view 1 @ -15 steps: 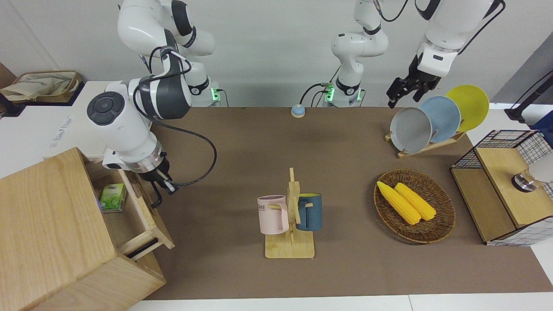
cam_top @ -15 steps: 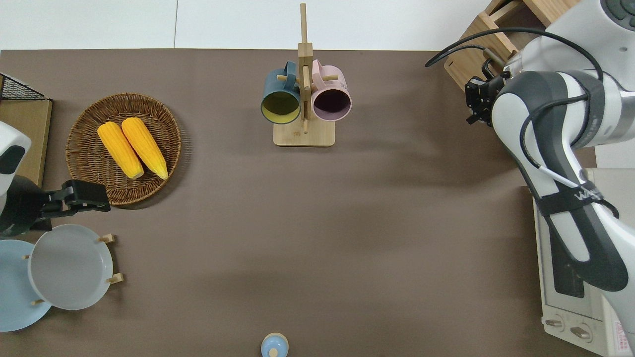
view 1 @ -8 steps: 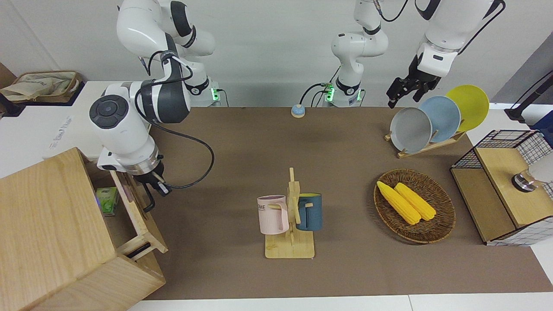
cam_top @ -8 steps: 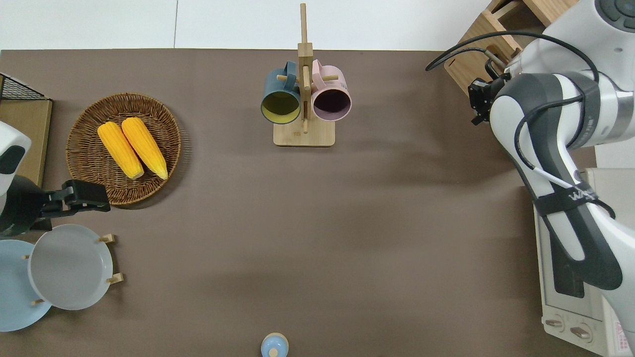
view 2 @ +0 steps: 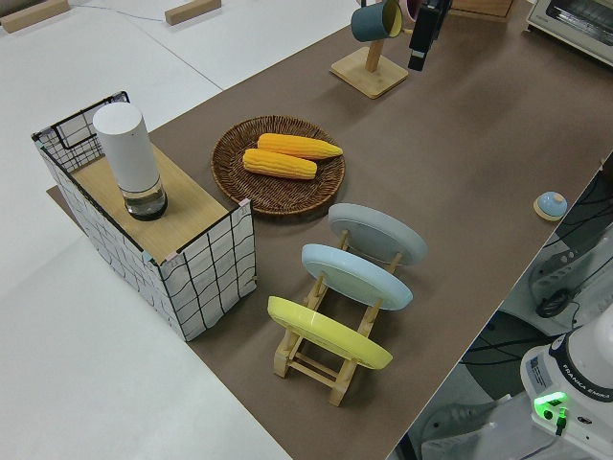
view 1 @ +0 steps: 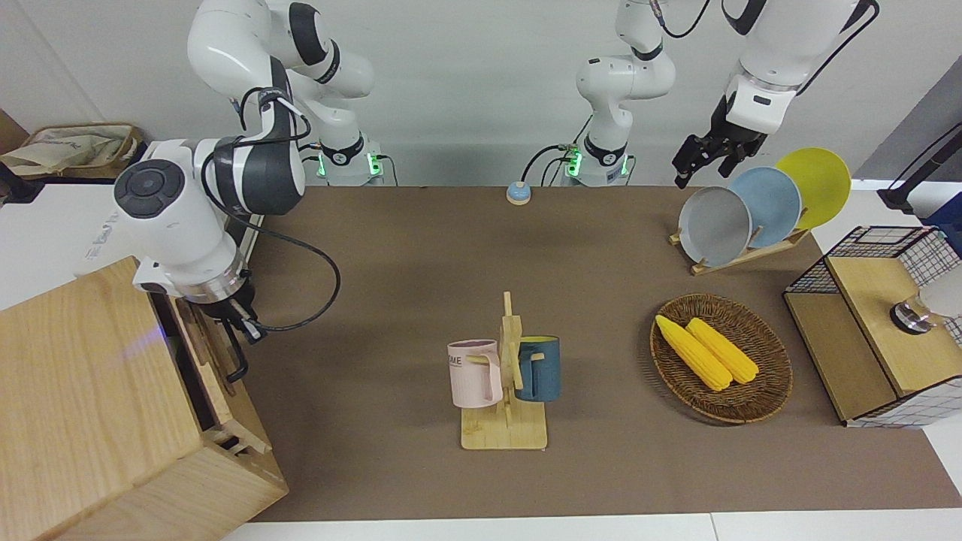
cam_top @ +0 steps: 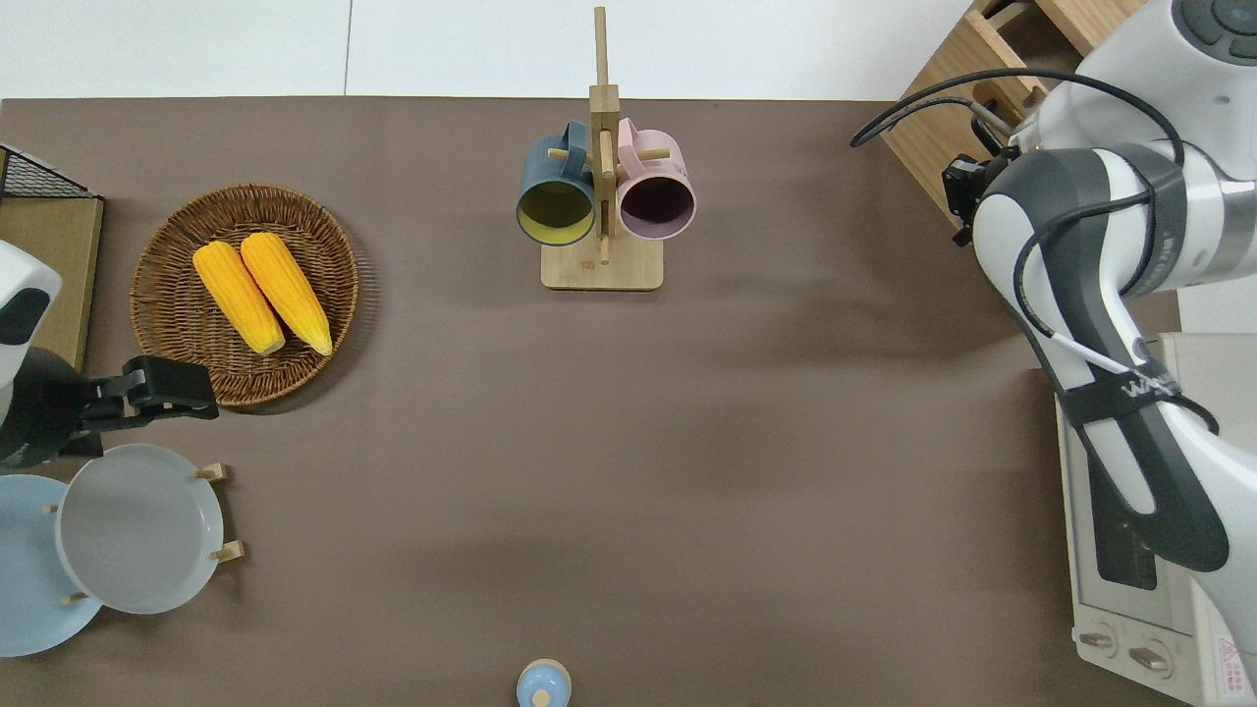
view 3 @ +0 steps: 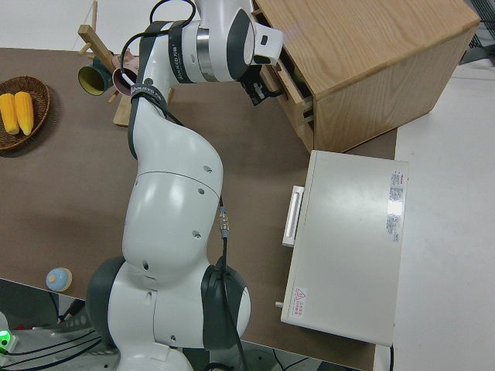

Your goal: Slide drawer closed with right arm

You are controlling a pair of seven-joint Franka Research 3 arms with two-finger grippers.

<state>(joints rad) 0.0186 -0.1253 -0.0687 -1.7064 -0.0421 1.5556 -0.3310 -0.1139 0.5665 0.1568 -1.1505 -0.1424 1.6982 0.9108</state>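
The drawer (view 1: 214,357) was seen pushed almost fully into the wooden box (view 1: 90,406), at about eight o'clock in the front view, at the right arm's end of the worktop (view 1: 481,300). Only a narrow dark gap was left, so a last short push was judged outstanding. The right gripper (view 1: 234,324) was placed against the drawer's black handle (view 1: 239,359); how wide its jaws stood could not be told. The left arm was parked.
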